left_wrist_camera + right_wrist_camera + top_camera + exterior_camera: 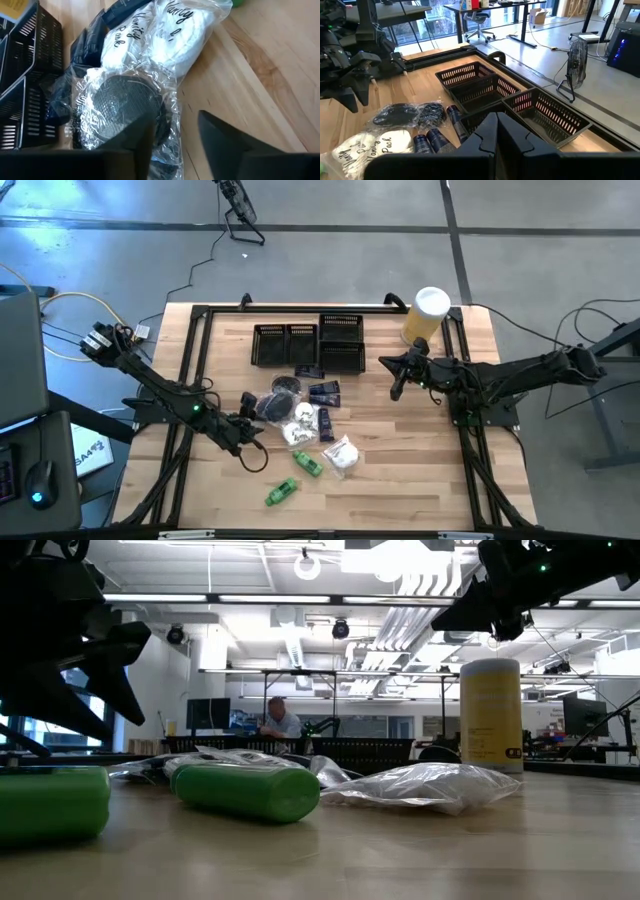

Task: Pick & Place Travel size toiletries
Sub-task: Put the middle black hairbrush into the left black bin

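Observation:
The travel size toiletries lie in a loose pile (300, 412) at the table's middle: clear bags with round black pieces (120, 107), white sachets (170, 30) and navy packets (435, 137). Two green tubes (307, 465) (282, 492) and a white sachet (340, 455) lie nearer the front edge. My left gripper (176, 114) stands open at the pile's left side. One finger is over the bag with a round black piece, the other over bare wood. My right gripper (497, 131) hangs shut, with nothing in it, above the table right of the pile. My left gripper slants down from the table's left with the clear bag's edge (172, 107) in the gap between its open fingers. I cannot tell whether either finger touches the bag, which lies flat on the table.
Black mesh trays (310, 345) stand at the far middle. A yellow cylinder with a white lid (428, 315) stands at the far right, close to my right arm. Bare wood shows at the front right (420, 480). A person sits in the room beyond the table (280, 722).

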`<state>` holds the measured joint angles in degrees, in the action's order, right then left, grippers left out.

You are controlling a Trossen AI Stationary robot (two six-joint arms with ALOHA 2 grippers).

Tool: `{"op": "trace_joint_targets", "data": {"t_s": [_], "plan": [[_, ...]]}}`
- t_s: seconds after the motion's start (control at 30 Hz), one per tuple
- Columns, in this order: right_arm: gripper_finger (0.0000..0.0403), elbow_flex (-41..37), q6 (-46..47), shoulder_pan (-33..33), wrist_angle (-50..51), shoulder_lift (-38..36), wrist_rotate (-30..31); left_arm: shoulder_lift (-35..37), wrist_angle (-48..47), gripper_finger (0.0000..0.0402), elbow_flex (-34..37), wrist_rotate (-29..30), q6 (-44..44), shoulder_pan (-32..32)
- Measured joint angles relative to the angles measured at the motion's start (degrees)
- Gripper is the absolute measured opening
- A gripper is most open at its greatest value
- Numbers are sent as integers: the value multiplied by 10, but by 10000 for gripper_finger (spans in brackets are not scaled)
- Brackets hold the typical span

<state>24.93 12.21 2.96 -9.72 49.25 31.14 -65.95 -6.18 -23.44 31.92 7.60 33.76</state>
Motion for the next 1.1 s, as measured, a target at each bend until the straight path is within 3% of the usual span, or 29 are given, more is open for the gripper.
{"op": "trace_joint_targets", "data": {"t_s": [0.2,0.43,0.67,0.83,1.1], "plan": [[2,0,0,0,0,0,0,-7,3,222,0,15,-11,0],[2,0,-19,0,0,0,0,-83,38,225,0,24,-31,0],[2,0,-31,0,0,0,0,-159,105,226,-6,77,-29,0],[2,0,-31,0,0,0,0,-174,104,225,-18,121,-30,-2],[2,0,-31,0,1,0,0,-186,103,225,-19,117,-68,-54]]}}
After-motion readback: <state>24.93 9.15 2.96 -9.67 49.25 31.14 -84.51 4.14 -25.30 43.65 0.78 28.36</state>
